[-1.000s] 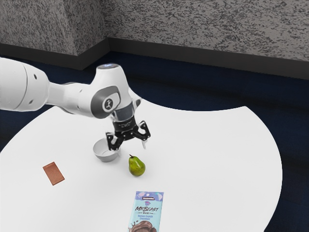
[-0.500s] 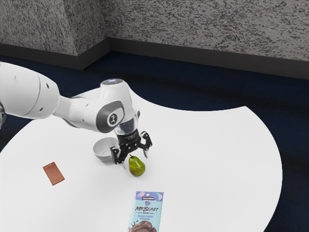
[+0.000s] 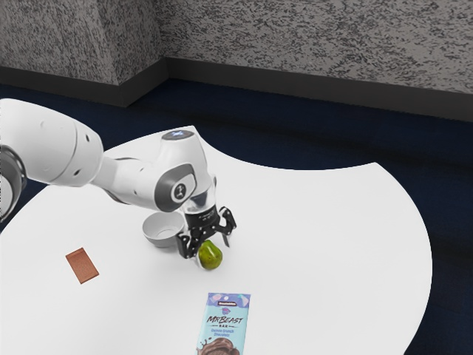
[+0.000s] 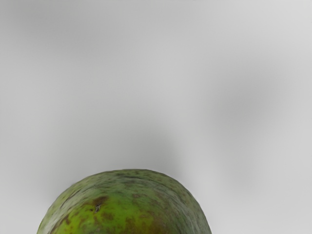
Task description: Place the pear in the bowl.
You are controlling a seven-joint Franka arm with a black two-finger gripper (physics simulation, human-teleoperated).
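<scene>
My gripper [image 3: 213, 251] is low over the table in the exterior view, its fingers apart, one on each side of the green pear [image 3: 211, 257]. The pear's top reaches up between the fingers, and its stem is hidden. In the wrist view the pear [image 4: 129, 207] lies at the lower edge, just under the hand. The light grey bowl [image 3: 161, 235] stands on the table just to the exterior view's left of the gripper, partly behind it, with nothing visible inside.
A blue chocolate bar [image 3: 225, 325] lies on the white round-edged table [image 3: 325, 244] near the exterior view's lower edge. Farther to the exterior view's left is a small brown bar [image 3: 82, 265]. A grey wall [image 3: 310, 37] stands beyond the table.
My hand has come down and slightly toward the exterior view's right, from above and behind the pear to around its upper part. The pear and bowl have stayed put.
</scene>
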